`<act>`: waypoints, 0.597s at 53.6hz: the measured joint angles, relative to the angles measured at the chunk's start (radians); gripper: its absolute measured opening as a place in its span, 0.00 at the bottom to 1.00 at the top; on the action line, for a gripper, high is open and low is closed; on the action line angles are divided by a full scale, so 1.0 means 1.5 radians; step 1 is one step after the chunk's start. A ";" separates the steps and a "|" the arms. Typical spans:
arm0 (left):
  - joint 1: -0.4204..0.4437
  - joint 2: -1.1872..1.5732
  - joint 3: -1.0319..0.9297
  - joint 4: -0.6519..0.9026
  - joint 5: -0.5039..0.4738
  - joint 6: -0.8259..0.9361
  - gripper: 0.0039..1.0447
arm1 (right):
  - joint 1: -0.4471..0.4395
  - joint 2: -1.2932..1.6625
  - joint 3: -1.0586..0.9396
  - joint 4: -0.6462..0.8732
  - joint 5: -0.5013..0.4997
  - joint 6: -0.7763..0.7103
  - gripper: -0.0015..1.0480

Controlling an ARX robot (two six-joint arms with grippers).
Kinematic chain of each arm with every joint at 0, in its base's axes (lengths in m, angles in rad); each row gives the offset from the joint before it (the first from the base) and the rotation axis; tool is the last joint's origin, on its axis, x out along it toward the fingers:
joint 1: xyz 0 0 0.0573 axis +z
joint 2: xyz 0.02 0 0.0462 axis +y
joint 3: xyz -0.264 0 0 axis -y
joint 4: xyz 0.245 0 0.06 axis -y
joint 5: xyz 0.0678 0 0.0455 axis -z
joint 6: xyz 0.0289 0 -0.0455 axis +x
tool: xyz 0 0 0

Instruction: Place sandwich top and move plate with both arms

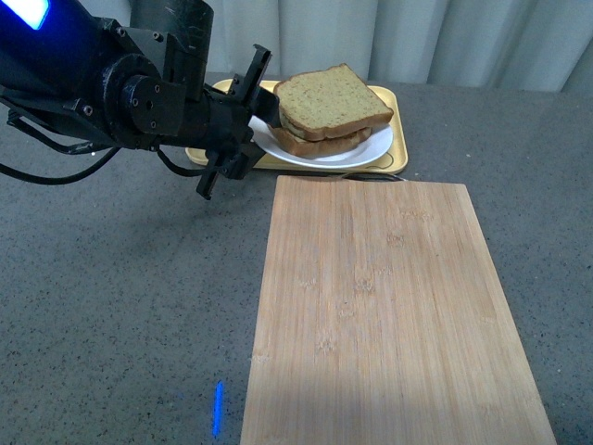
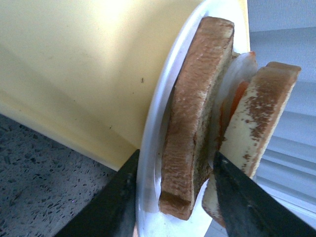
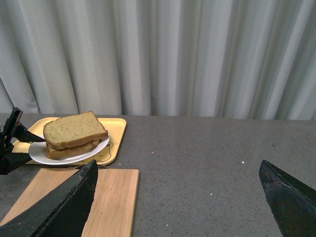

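Yellow tray at the back looks like the landing spot; left gripper [image 2: 176, 160] straddles the plate [image 1: 366, 150] rim, sandwich top [image 1: 329, 97] already on. Right gripper [image 3: 175, 202] gapes, empty.

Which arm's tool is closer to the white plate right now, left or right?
Left. The left tool straddles the plate at its rim, one finger beneath it and one against the top bread slice. The right tool is open and well away, seeing the plate from a distance.
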 joint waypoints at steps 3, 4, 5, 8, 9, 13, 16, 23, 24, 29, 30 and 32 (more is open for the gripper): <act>0.000 -0.009 -0.011 0.003 0.001 0.001 0.53 | 0.000 0.000 0.000 0.000 0.000 0.000 0.91; 0.000 -0.012 -0.013 0.004 0.000 0.001 0.54 | 0.000 0.000 0.000 0.000 0.000 0.000 0.91; 0.000 -0.017 -0.018 0.004 0.000 0.004 0.58 | 0.000 0.000 0.000 0.000 0.000 0.000 0.91; 0.000 -0.034 -0.031 0.007 -0.001 0.011 0.66 | 0.000 0.000 0.000 0.000 0.000 0.000 0.91; 0.000 -0.042 -0.038 0.011 -0.001 0.013 0.70 | 0.000 0.000 0.000 0.000 0.000 0.000 0.91; 0.000 -0.067 -0.060 0.023 0.000 0.018 0.80 | 0.000 0.000 0.000 0.000 0.000 0.000 0.91; -0.001 -0.093 -0.082 0.028 0.000 0.024 0.89 | 0.000 0.000 0.000 0.000 0.000 0.000 0.91; -0.004 -0.160 -0.143 0.028 -0.014 0.053 0.93 | 0.000 0.000 0.000 0.000 0.000 0.000 0.91; -0.004 -0.165 -0.148 0.027 -0.016 0.057 0.93 | 0.000 0.000 0.000 0.000 0.000 0.000 0.91; -0.015 -0.181 -0.223 0.192 -0.175 0.211 0.84 | 0.000 0.000 0.000 0.000 0.000 0.000 0.91; -0.016 -0.183 -0.247 0.254 -0.218 0.265 0.81 | 0.000 0.000 0.000 0.000 0.000 0.000 0.91; -0.016 -0.190 -0.287 0.334 -0.262 0.348 0.76 | 0.000 0.000 0.000 0.000 -0.001 0.000 0.91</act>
